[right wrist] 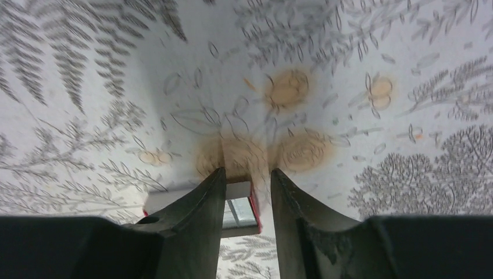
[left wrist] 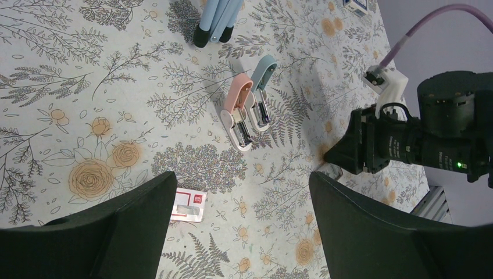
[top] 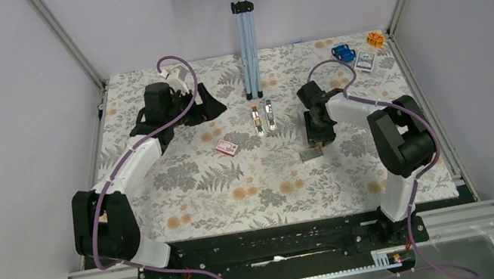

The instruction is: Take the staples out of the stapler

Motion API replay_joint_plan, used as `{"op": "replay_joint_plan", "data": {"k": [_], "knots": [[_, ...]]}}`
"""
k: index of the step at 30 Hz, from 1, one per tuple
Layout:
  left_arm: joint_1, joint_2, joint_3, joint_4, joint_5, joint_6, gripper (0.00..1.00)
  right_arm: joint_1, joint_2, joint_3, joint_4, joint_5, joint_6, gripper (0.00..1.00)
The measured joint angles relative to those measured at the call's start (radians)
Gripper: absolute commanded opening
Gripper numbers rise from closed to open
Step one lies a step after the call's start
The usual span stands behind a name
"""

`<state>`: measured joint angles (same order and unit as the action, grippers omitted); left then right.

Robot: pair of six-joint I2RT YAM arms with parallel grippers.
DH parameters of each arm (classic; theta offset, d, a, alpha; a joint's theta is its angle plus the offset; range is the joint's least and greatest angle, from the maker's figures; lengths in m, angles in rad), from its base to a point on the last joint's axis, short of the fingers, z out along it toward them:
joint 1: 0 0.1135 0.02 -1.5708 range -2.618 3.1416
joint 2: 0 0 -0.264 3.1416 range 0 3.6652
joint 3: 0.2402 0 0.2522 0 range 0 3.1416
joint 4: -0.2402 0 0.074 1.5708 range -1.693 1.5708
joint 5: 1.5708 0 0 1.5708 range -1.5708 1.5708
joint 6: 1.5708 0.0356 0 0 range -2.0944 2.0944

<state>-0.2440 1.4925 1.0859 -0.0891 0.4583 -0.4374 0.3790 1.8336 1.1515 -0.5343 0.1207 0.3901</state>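
Red-edged box (right wrist: 238,192) between right gripper (right wrist: 247,172) fingers: wrist view only.

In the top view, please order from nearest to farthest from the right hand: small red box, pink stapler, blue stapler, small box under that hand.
1. small box: directly under the right hand.
2. blue stapler: to the left, farther back.
3. pink stapler: beside the blue one, one step further left.
4. small red box: farthest left.

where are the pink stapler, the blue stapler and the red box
pink stapler (left wrist: 238,114): left wrist view, middle of its body
blue stapler (left wrist: 261,93): left wrist view, middle of its body
red box (left wrist: 191,206): left wrist view, on its top face
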Motion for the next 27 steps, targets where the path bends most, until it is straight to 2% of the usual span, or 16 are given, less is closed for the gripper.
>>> {"op": "replay_joint_plan", "data": {"k": [5,11,22,27], "knots": [[0.000,0.002,0.000,0.000,0.000,0.000,0.88,0.004,-0.067,-0.083,-0.007,-0.013,0.016,0.39],[0.000,0.002,0.000,0.000,0.001,0.000,0.88,0.017,-0.109,-0.132,0.024,-0.067,0.056,0.46],[0.000,0.003,0.000,0.000,0.001,0.000,0.88,0.030,-0.105,-0.130,0.075,-0.092,0.082,0.44],[0.000,0.003,0.000,0.000,0.001,0.000,0.88,0.053,-0.051,-0.066,0.065,-0.077,0.069,0.42]]}}
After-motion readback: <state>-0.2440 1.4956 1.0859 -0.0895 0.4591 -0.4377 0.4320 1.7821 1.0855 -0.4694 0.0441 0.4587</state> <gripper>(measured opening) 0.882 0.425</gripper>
